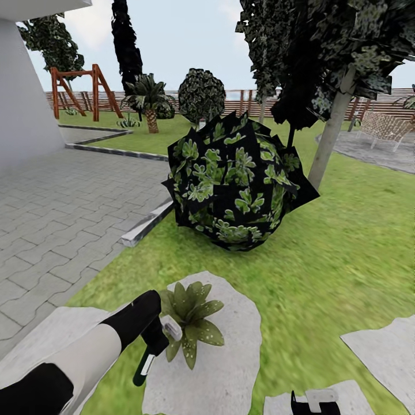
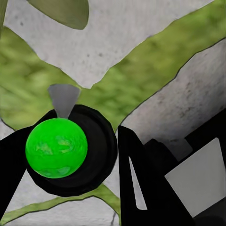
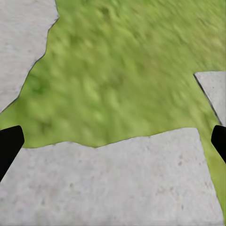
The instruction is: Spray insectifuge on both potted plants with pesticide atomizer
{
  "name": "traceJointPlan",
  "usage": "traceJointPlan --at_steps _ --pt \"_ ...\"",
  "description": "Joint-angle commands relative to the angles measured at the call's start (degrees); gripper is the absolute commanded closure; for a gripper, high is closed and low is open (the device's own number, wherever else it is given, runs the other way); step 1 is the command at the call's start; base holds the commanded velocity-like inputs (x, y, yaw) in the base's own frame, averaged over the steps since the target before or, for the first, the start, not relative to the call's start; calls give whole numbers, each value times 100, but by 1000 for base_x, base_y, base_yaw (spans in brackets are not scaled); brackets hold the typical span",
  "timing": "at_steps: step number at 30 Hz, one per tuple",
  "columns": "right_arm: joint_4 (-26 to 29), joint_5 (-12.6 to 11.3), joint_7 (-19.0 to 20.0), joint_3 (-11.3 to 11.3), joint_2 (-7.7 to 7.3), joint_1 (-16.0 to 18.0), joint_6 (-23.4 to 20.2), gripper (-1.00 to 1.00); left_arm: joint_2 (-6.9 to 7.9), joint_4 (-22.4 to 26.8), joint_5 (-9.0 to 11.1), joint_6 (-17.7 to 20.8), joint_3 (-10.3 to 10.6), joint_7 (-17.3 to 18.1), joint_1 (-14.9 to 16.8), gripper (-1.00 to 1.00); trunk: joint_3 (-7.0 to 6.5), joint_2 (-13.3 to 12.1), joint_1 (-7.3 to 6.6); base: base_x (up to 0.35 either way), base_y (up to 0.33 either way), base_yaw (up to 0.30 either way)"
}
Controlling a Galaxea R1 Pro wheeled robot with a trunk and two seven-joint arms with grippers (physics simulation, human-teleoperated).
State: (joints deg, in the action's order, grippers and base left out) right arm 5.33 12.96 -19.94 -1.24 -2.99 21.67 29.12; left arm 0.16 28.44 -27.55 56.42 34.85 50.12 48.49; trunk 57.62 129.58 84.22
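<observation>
Your left pincer (image 1: 151, 340) is clamped on the pesticide atomizer (image 1: 148, 353), nozzle beside the potted plant (image 1: 190, 320) at its 9 o'clock, ready to spray. Your right pincer (image 3: 113, 146) hangs spread wide.

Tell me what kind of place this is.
A simulated backyard garden, most likely: lawn with stepping stones, a wooden fence behind, a swing frame, and a paved area beside a white wall.

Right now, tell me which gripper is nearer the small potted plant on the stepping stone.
Left. The left gripper, holding the pesticide atomizer, sits right beside the potted plant, at its leaves. The right gripper hangs low at the view's bottom edge, well off to the plant's right.
</observation>
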Motion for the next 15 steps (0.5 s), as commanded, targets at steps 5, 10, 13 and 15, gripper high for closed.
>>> traceJointPlan --at_steps 5,10,13,15 --pt "-6 57 -37 -13 0 4 6 -100 18 -65 -70 -2 13 63 -9 100 5 2 -1 0 0 -1" --pt "-6 57 -37 -14 0 4 6 -100 20 -33 -73 -8 18 56 -12 100 5 2 -1 -114 12 0" --pt "-6 57 -37 -14 0 4 6 -100 19 -11 -75 -8 4 46 -11 100 5 2 -1 -267 124 0" --pt "-6 57 -37 -14 0 4 6 -100 19 -7 -75 -8 -2 43 -11 100 5 2 -1 -107 236 0"
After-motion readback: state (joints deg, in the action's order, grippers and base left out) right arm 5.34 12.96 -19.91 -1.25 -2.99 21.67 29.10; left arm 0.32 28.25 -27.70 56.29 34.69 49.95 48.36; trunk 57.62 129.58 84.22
